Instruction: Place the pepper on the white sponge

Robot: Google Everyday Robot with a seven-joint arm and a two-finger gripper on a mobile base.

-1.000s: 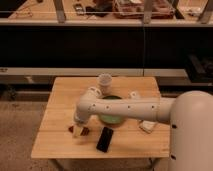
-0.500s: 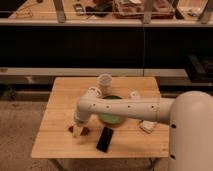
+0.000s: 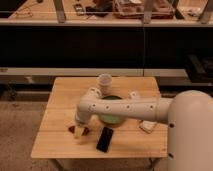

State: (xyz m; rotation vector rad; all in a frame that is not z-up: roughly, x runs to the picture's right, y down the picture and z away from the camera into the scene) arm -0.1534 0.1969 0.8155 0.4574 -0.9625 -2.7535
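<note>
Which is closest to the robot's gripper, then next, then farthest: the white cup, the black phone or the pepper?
The gripper hangs low over the table, near its front edge.
1. Pepper: right beside the gripper.
2. Black phone: further along the front edge, toward the robot's body.
3. White cup: way back, by the table's rear edge.

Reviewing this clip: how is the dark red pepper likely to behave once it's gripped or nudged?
The pepper, under the open gripper toward the front of the table, looks smooth-skinned, so it may slip. Its elongated oval shape may roll if nudged. It is small, so probably light.
</note>
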